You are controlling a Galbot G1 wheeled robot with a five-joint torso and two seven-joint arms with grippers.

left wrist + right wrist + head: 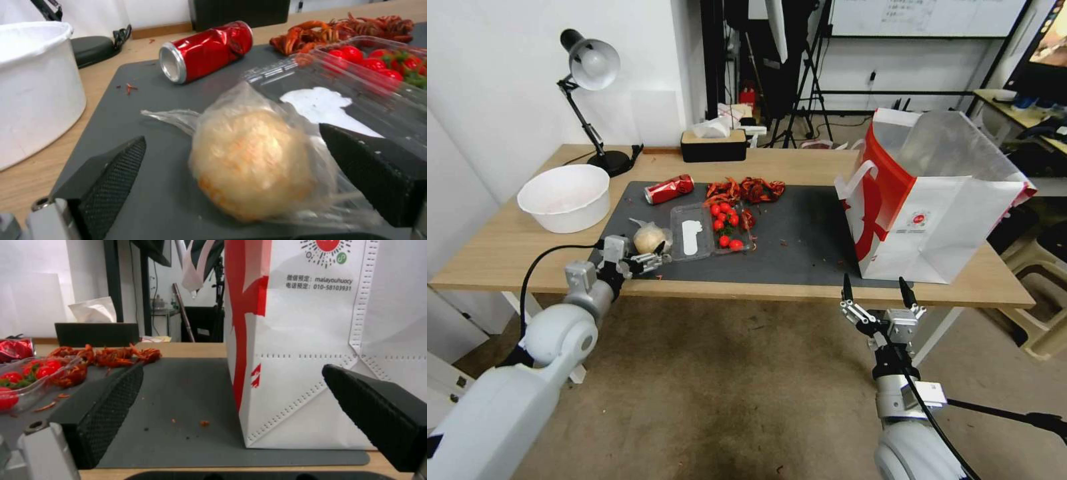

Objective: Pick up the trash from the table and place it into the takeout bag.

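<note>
the pale round bun in its crinkled clear plastic wrap sits low and left of centre in the head view, on the near left part of the dark grey rectangular mat, with the left gripper spread wide around it, one black ribbed finger on each side and neither pad touching yet by the look of the wrist view. i'd say the grasp is best made by easing in a little further so the pads meet the bun's body rather than the loose twist of wrap, and closing gently, since it looks soft. the clear plastic clamshell tray of cherry tomatoes lies just beside it and could get nudged. the crushed red soda can lies further back. the right gripper hangs open just off the near table edge, before the large white paper takeout bag with a red side panel at the right. the bag's inside is hidden from here, and the bun's far side too.
</note>
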